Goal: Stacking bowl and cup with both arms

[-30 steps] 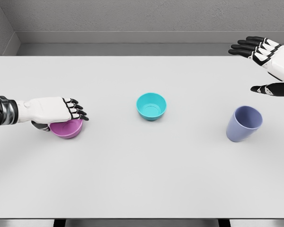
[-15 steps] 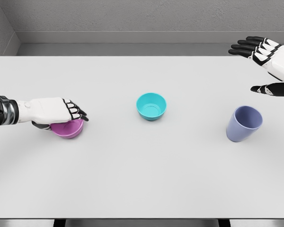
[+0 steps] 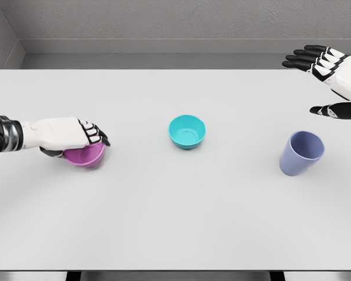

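Observation:
A pink bowl (image 3: 85,157) sits at the left of the white table (image 3: 175,216), tipped slightly, with my left hand (image 3: 76,136) curled over its rim and gripping it. A teal bowl (image 3: 186,130) stands upright at the table's middle. Further right a lavender cup (image 3: 301,153) stands with its mouth leaning toward the right. My right hand (image 3: 327,76) hovers above the far right edge, fingers spread, holding nothing, well apart from the cup.
A grey wall (image 3: 164,23) runs behind the table's far edge. The table's front edge lies near the bottom of the view.
The left hand has closed more tightly on the pink bowl and raised it slightly, tilting it. The right hand, teal bowl and cup have not moved.

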Controlling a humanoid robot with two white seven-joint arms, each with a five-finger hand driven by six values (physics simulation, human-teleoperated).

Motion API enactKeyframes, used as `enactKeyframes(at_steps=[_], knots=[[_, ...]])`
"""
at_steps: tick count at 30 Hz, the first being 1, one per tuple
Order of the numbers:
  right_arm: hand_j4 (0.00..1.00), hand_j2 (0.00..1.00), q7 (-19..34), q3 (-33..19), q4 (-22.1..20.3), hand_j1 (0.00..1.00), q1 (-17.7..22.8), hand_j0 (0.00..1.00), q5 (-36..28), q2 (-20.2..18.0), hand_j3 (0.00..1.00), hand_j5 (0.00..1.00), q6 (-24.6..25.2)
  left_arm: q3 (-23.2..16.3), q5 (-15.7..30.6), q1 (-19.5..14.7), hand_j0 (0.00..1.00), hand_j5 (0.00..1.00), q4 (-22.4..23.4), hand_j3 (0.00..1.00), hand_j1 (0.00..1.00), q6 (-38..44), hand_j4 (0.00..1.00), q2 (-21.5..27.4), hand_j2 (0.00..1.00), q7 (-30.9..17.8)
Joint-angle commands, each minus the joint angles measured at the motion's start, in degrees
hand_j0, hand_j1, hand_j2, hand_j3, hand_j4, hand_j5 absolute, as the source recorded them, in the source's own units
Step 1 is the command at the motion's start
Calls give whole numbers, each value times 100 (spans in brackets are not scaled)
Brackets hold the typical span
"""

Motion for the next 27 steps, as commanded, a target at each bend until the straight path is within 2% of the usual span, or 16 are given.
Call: enactKeyframes(at_steps=[1,3,5,7,9,12,19,25,27], knots=[[100,100,-4,-2,-1,100,0,100,-37,-7,100,100,2,31,145,0,52,52,22,52,52,10,52,-10,52,18],[100,100,-4,-2,-1,100,0,100,-37,-7,100,100,2,39,330,0,52,52,31,52,52,10,52,-80,52,27],[100,100,-4,-2,-1,100,0,100,-37,-7,100,100,2,39,339,-9,46,46,31,46,46,10,46,-168,46,27],[100,100,-4,-2,-1,100,0,100,-37,-7,100,100,2,57,576,-18,46,46,101,46,46,10,46,-335,46,27],[100,100,-4,-2,-1,100,0,100,-37,-7,100,100,2,241,682,-18,46,46,294,46,46,10,46,-573,46,18],[100,100,-4,-2,-1,100,0,100,-37,-7,100,100,2,382,655,-44,47,47,303,47,47,10,47,-845,47,-9],[100,100,-4,-2,-37,100,0,100,-37,-7,100,100,-7,356,532,-554,47,47,549,47,47,10,47,-1627,47,-35],[100,100,-4,-90,-28,100,-9,100,-37,19,100,100,-7,277,312,-949,48,48,1270,48,48,10,48,-2330,48,-44],[100,100,-4,-90,-28,100,-9,100,-37,19,100,100,-7,277,225,-1037,48,48,1384,48,48,10,48,-2533,48,-44]])
